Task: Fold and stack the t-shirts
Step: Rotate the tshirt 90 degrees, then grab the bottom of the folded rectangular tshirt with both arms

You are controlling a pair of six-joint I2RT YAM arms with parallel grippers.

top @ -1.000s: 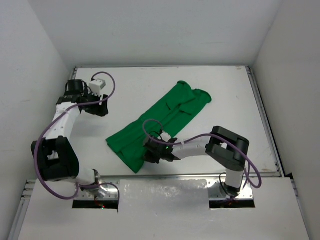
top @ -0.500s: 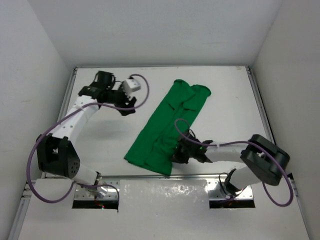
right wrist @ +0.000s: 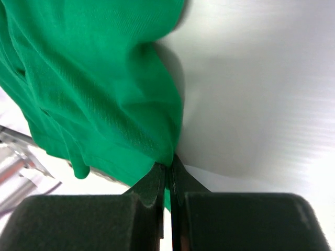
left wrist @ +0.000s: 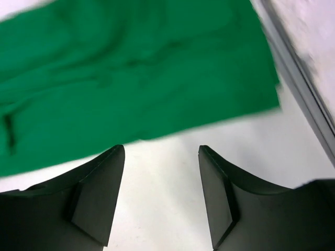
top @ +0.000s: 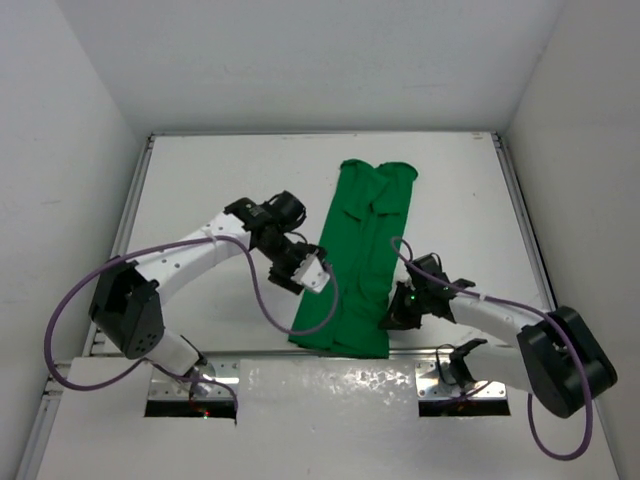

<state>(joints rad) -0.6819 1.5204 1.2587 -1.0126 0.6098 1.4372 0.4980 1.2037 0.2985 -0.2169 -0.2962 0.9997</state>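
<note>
Swung round from a slant, the shirt (top: 365, 250) now lies almost straight, its near end dragged rightward by the right gripper. The left arm has come in from the far left corner to the cloth's left edge.

On the left, the left gripper (left wrist: 161, 151) hovers well above the table (top: 220, 180), a smooth matte white surface. Its two dark, wedge-shaped fingers (left wrist: 99, 193) stand about half apart. Only bare table shows between them, and they hold nothing. Just beyond their tips runs the shirt's straight left edge, and a grey metal rail (left wrist: 306, 99) crosses the corner of that wrist view.

In the middle, the shirt is a plain bright green knit, soft and finely ribbed up close. It is folded lengthwise into a long strip that runs from the far part of the table to the near edge. Shallow creases run along its length. The far end shows two rounded lobes, and the near end is cut square.

On the right, the right gripper (right wrist: 170, 175) has its fingers pressed tight together, pinching the shirt's right edge near the near corner. The cloth bunches into a small peak at the pinch and drapes away to the left.
</note>
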